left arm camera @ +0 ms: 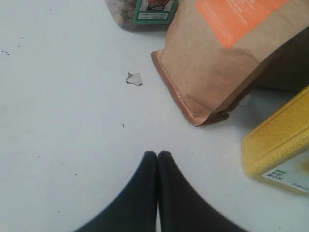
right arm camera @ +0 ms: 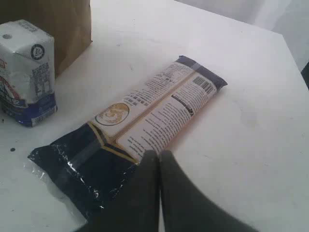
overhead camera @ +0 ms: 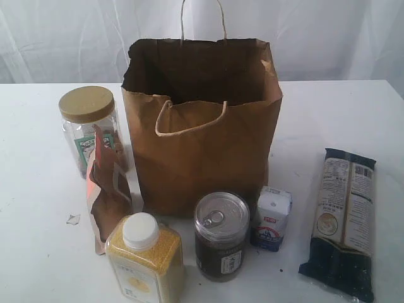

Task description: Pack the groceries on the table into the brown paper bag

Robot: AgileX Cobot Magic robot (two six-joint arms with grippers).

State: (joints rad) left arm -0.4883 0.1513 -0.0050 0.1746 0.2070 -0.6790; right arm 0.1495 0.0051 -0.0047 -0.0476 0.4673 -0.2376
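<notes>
left gripper [left arm camera: 158, 154]: fingers pinched together, nothing in them, poised over bare table [left arm camera: 58, 121] near the brown pouch [left arm camera: 217, 63] | right gripper [right arm camera: 159, 153]: pinched tight too, empty, tips over the dark end of the noodle packet [right arm camera: 145, 125] | paper bag [overhead camera: 202, 139]: upright, mouth open, mid-table, 6 groceries sitting around it
</notes>
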